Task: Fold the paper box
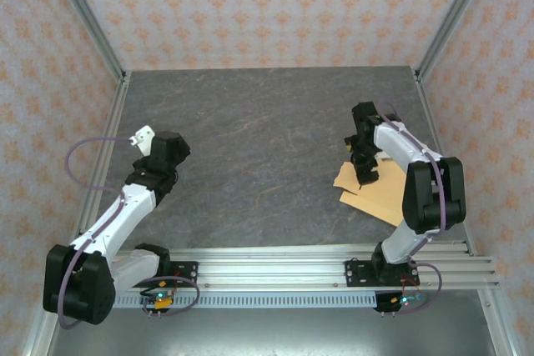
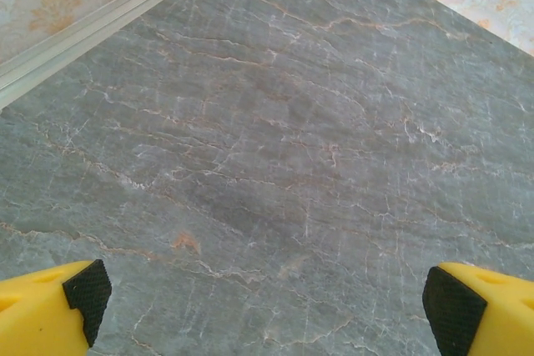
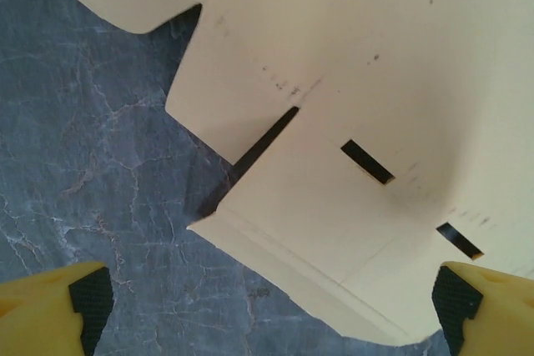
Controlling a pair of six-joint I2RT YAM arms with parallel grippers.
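Note:
The paper box (image 1: 380, 193) is a flat tan cardboard cut-out with flaps, lying on the grey table at the right. Up close the paper box (image 3: 350, 122) shows cream panels, fold lines and two narrow slots, one flap edge slightly lifted. My right gripper (image 1: 365, 174) hovers over the cut-out's left part, open, its yellow fingers (image 3: 50, 310) wide apart with nothing between them. Far from the cardboard, my left gripper (image 1: 143, 136) sits near the left wall, open, black pads (image 2: 88, 289) spread over bare table.
Grey marbled table (image 1: 259, 139) is bounded by aluminium frame posts and patterned walls on three sides. An aluminium rail (image 1: 284, 268) carrying both arm bases runs along the near edge. A wall edge strip (image 2: 92, 27) lies at the far upper left of the left gripper's view.

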